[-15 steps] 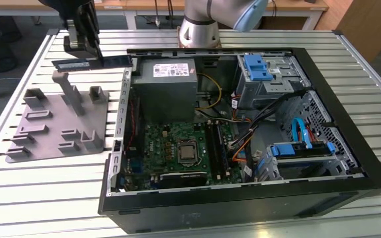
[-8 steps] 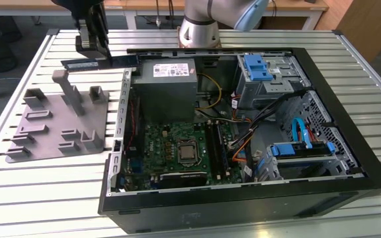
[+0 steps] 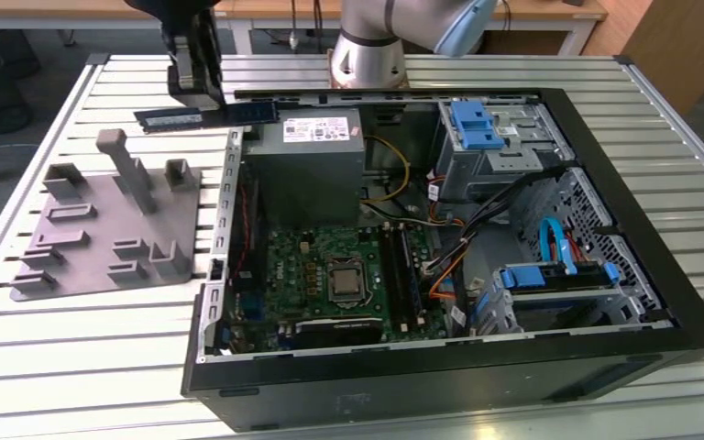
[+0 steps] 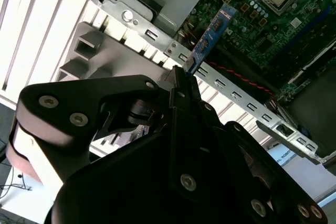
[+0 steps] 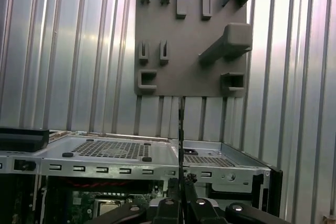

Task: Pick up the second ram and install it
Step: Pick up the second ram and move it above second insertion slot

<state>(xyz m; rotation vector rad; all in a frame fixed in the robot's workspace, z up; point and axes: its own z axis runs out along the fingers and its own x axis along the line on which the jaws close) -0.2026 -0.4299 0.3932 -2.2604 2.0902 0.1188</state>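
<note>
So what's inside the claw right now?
The second ram, clamped edge-on in the claw and sticking out toward the open case; its gripped middle is covered by the fingers.

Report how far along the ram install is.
Done: the ram is picked up, clamped on edge in the gripper, as both wrist views show. In hand: it hangs in the air near the case wall, one end toward the motherboard. Left: seating it, since it is not yet in the slots.
</note>
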